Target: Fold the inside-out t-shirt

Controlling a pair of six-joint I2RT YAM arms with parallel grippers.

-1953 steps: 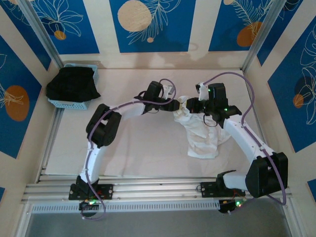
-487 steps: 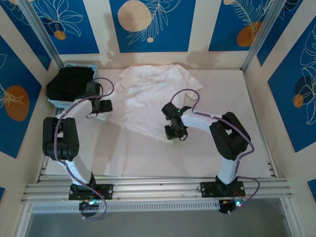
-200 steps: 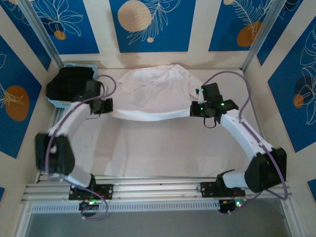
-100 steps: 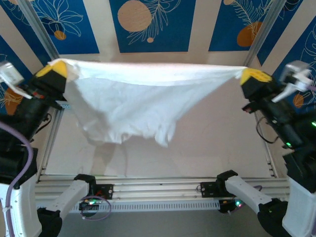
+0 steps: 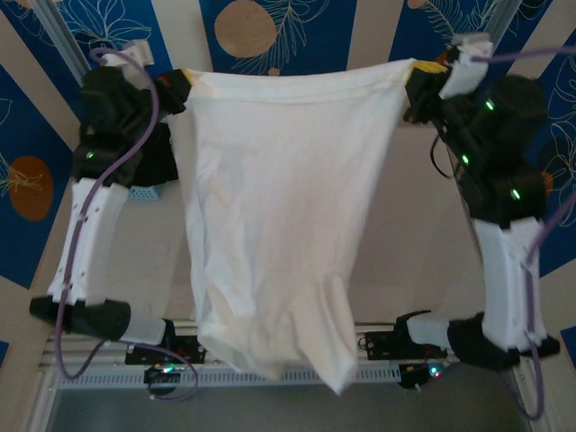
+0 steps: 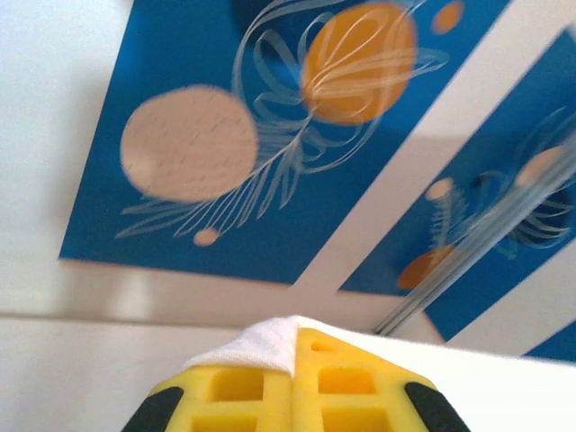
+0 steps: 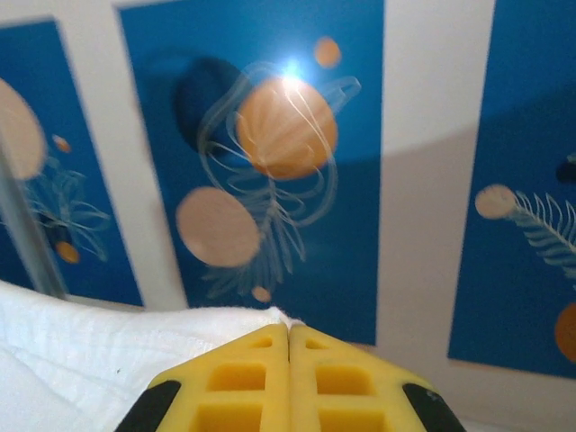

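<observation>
White soft t-shirt [image 5: 270,207], hanging, btm bunched

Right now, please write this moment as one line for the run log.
t-shirt: held up, hanging spread out | left gripper: shut on one top corner | right gripper: shut on the other top corner | fold: not yet done

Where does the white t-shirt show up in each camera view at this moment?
Top external: the t-shirt hangs spread down the middle of the frame, from top to bottom.
Left wrist: a white fold at the bottom centre.
Right wrist: bottom-left corner.
Shared landmark: the blue wall panels with pale and orange circles.
</observation>
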